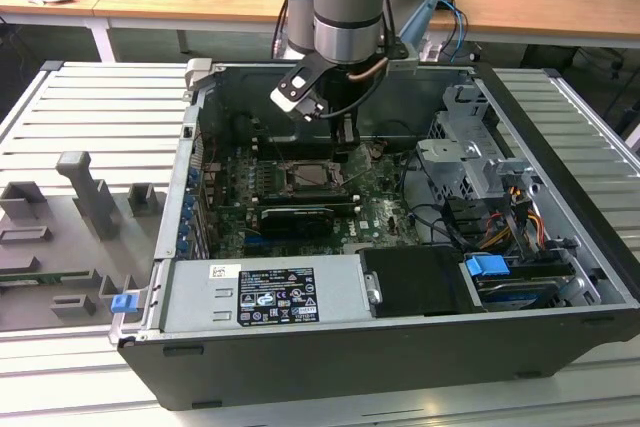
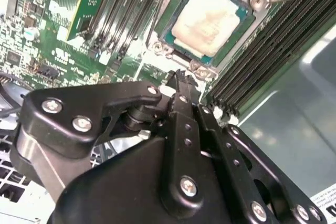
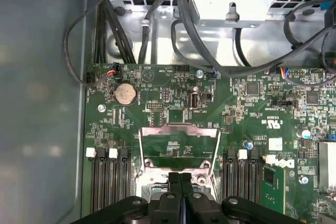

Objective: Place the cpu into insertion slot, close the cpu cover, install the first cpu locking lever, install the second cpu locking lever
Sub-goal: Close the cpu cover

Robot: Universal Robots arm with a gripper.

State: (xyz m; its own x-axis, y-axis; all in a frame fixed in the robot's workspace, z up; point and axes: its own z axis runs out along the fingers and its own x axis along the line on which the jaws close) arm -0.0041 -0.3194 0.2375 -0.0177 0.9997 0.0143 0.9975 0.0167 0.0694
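While near the seated cpu [image 2: 210, 19], closed, empty end effector [image 2: 181, 80].

A ribbed grey tabletop [image 1: 90, 107] carries an open computer case [image 1: 300, 367] and, at the exterior view's left, what look like grey moulded fixtures [image 1: 95, 197].

Open computer case [image 1: 300, 372]: one. Motherboard [image 3: 247, 124]: one. Processor chip [image 2: 209, 20] in its socket: one. Square metal cover frame [image 3: 178, 128]: one. Coin battery [image 3: 125, 94]: one. Long black expansion card [image 1: 297, 217]: one. Silver power supply [image 1: 200, 297] at the case's front edge: one. Gripper [image 3: 179, 178]: one.
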